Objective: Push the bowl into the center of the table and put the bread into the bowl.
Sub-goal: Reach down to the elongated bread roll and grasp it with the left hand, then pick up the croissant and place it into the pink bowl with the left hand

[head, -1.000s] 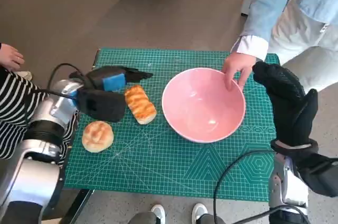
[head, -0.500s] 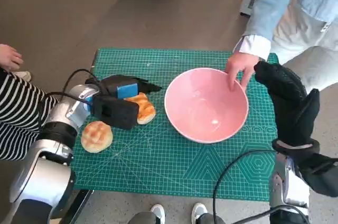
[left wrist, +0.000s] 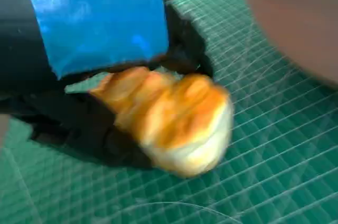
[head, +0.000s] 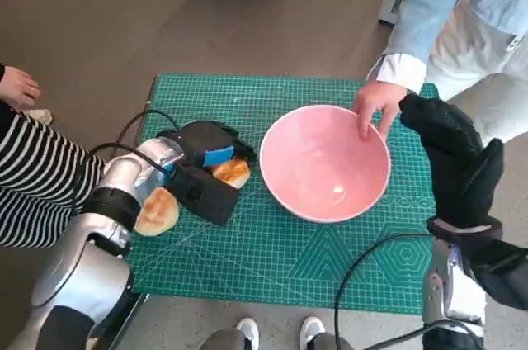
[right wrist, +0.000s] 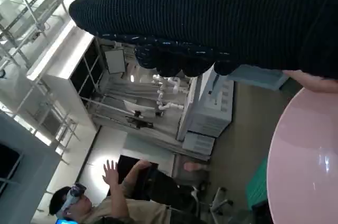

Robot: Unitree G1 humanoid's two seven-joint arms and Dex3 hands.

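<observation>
bowl (head: 326, 163) holds nothing; left hand (head: 206, 152) grips bread (head: 232, 172).

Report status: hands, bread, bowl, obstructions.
Left hand gripping the braided bread on the mat. Right hand raised, holds nothing. Pink bowl empty. A person's hand at its far rim.

Bowl (head: 326, 164) — smooth, glossy pink, highlights on inner wall. Beside the bowl: bread (head: 232, 172), golden glazed crust, paler matt underside. Table (head: 272, 259): matt green gridded mat. Left hand (head: 206, 170): glossy blue tape — black matt fingers. Right hand (head: 450, 152): black knitted cloth.
</observation>
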